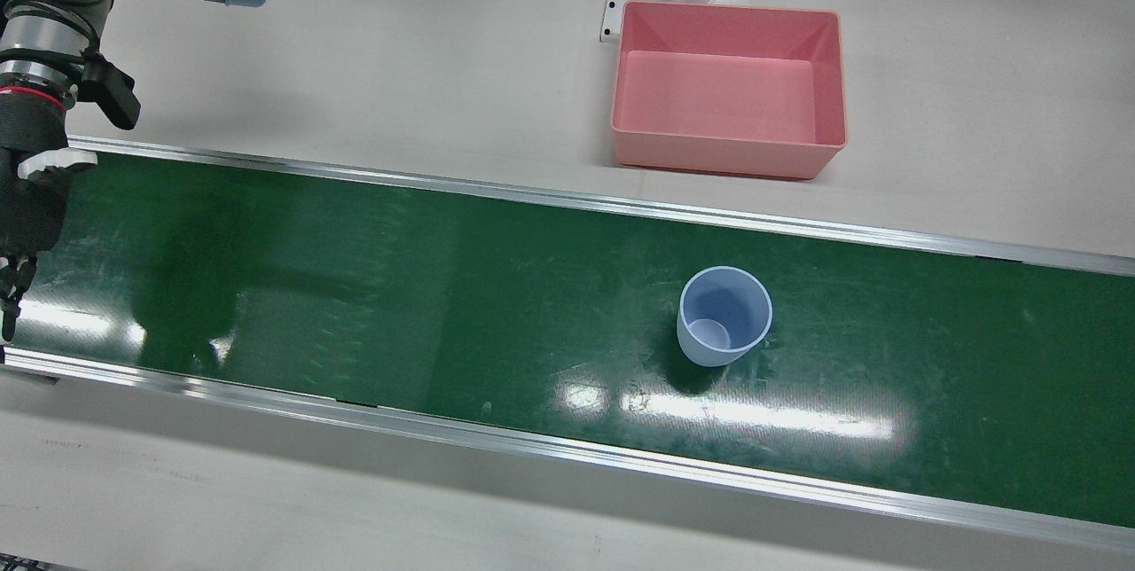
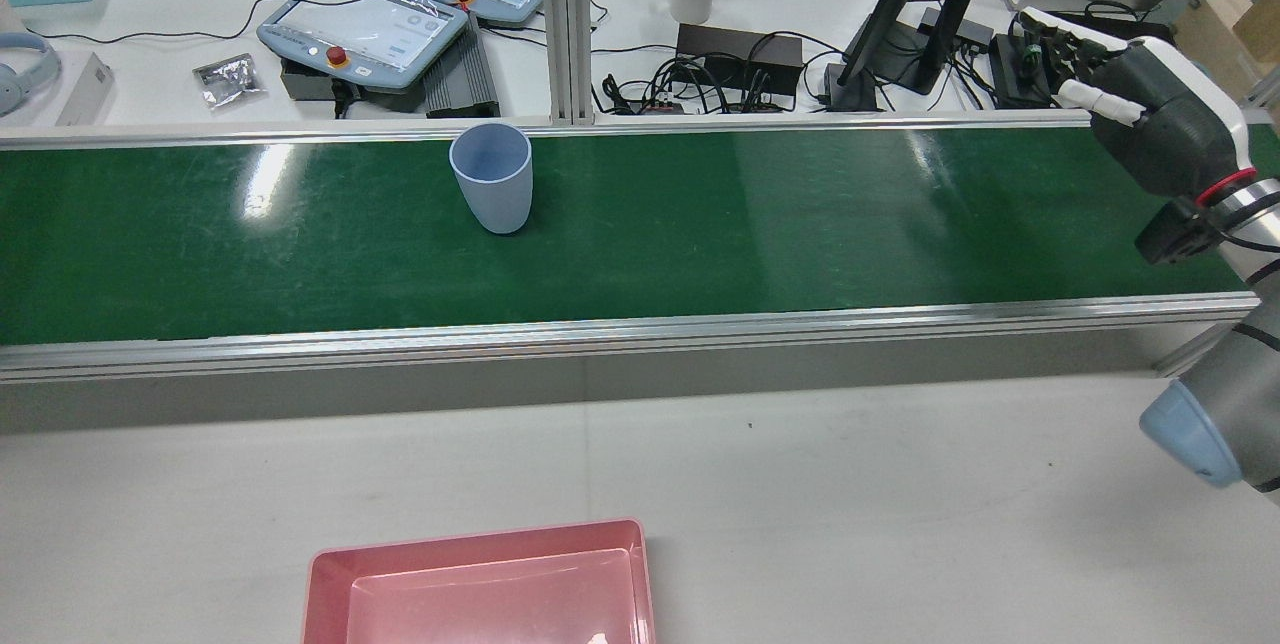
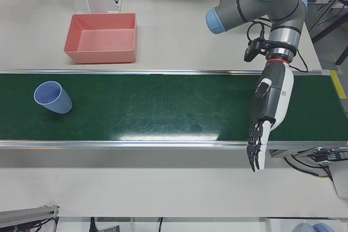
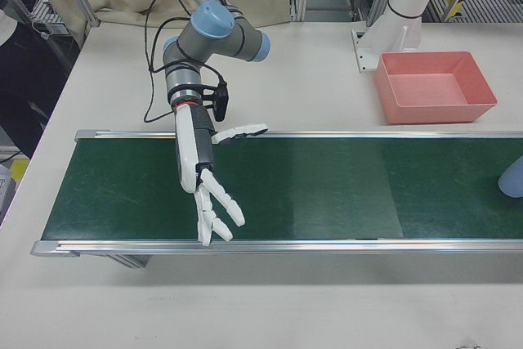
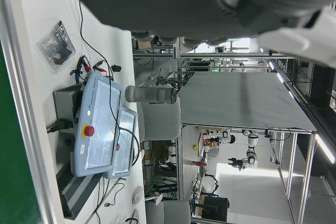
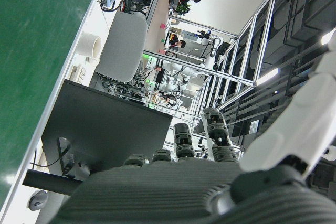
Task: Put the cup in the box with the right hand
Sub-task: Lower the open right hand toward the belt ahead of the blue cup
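Right hand [image 1: 27, 199] sits at the far left edge of the front view, hanging over the green belt [image 1: 399, 287] with its fingers spread wide and nothing in it. Moving right along the belt, the blue cup [image 1: 724, 316] stands upright and on its own, a bit right of centre in the frame, well apart from that hand. Above it in the picture, off the belt on the white table [image 1: 399, 48], is the pink box [image 1: 729, 89], open side up. Left hand [image 3: 266, 118] only shows in the left-front view, right side of that frame, fingers stretched out loose over the belt's near edge, also holding nothing.
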You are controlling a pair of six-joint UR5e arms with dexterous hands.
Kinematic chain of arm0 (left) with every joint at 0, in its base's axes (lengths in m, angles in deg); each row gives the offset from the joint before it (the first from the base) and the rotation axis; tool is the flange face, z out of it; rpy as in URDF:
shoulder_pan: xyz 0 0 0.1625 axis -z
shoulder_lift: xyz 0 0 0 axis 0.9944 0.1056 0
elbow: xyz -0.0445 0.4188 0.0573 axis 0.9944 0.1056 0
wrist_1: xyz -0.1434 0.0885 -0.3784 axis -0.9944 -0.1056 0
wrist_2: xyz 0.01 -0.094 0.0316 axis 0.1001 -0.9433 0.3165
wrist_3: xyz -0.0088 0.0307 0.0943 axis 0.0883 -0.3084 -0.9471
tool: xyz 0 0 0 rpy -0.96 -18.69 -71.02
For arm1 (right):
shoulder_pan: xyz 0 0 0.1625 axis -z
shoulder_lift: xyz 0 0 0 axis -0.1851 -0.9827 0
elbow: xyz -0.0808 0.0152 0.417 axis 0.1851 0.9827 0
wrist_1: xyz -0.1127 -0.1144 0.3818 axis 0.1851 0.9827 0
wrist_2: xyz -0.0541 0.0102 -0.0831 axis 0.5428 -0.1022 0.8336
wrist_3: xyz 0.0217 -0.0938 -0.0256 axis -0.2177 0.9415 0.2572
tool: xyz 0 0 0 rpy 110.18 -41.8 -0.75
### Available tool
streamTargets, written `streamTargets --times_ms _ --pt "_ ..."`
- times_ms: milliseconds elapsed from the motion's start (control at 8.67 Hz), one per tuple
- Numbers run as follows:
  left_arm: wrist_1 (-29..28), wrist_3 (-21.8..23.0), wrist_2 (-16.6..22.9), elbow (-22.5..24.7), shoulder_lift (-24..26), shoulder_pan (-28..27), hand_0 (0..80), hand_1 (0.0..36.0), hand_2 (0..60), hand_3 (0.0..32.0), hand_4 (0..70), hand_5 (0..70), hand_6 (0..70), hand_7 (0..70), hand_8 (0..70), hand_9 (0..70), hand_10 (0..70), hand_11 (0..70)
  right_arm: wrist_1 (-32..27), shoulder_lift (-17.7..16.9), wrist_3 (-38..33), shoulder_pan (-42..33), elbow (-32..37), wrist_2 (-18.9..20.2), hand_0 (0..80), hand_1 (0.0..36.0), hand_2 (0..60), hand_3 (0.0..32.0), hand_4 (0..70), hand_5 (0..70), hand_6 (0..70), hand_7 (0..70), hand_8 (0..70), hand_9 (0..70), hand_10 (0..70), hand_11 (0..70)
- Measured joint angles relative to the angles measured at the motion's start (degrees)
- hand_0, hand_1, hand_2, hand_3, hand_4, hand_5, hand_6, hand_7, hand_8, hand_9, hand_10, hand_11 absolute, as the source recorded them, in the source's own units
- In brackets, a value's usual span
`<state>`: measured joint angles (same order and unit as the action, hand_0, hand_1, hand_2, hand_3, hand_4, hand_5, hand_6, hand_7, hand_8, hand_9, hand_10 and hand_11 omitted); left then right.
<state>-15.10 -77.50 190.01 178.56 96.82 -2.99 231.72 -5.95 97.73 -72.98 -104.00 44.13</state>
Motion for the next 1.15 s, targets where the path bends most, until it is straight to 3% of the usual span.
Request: streamTargets --times_ms 115,462,1154 --pt "0.00 0.01 0.00 0.00 0.00 0.00 0.0 0.0 0.0 0.0 0.0 0.0 0.0 0.0 0.0 0.0 0.0 0.0 -0.01 0.03 1.98 0.35 -0.48 0.01 38.6 8.3 5.5 0.0 0.0 2.2 2.8 10.6 0.0 2.1 0.0 0.0" --pt "0.03 0.01 0.00 0.00 0.00 0.00 0.0 0.0 0.0 0.0 0.0 0.0 0.0 0.0 0.0 0.0 0.0 0.0 -0.02 0.57 3.30 1.63 -0.73 -0.10 41.6 9.7 5.9 0.0 0.0 2.6 1.6 2.9 0.0 0.7 0.0 0.0" --pt "0.03 0.00 0.00 0.00 0.02 0.00 0.0 0.0 0.0 0.0 0.0 0.0 0.0 0.0 0.0 0.0 0.0 0.0 -0.03 3.22 2.36 7.63 -0.98 -3.43 40.5 9.6 8.9 0.0 0.0 2.2 2.2 6.9 0.0 1.1 0.0 0.0"
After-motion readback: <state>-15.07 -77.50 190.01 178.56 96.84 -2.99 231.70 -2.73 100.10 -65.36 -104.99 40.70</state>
